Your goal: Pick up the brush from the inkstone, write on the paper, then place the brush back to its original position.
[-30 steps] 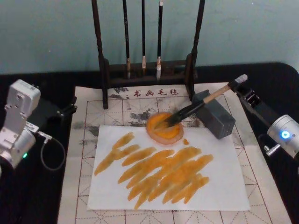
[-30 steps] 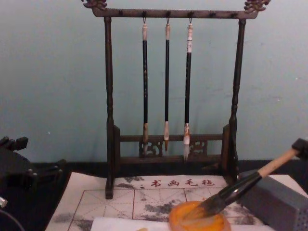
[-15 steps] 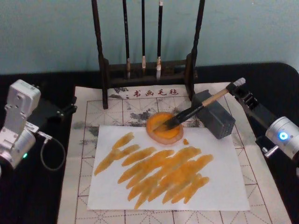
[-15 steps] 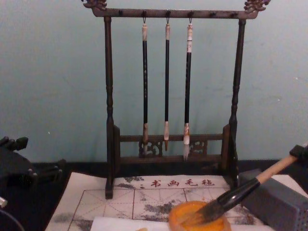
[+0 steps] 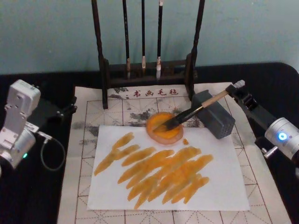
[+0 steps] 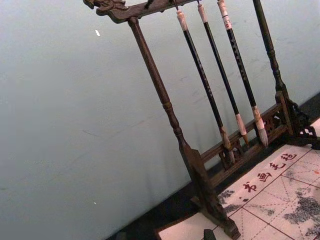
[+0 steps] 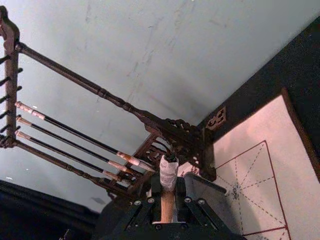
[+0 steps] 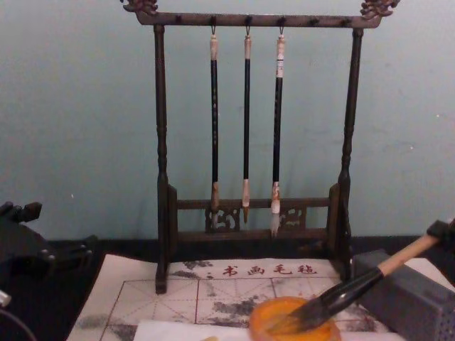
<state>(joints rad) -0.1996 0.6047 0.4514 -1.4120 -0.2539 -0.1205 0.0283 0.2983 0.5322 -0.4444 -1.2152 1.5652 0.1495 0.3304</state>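
Right of the inkstone (image 5: pixel 164 127), the right gripper (image 5: pixel 238 88) clamps the handle end of the brush (image 5: pixel 196 109), tuft lying in it; left gripper (image 5: pixel 71 106) parked far left.

Dim, even indoor light, probably from overhead. Soft short shadows under the brush rack (image 5: pixel 99 51) and grey block (image 5: pixel 215 116). Brightest on the white paper (image 5: pixel 229 186); darkest across the black table (image 5: pixel 42 200).
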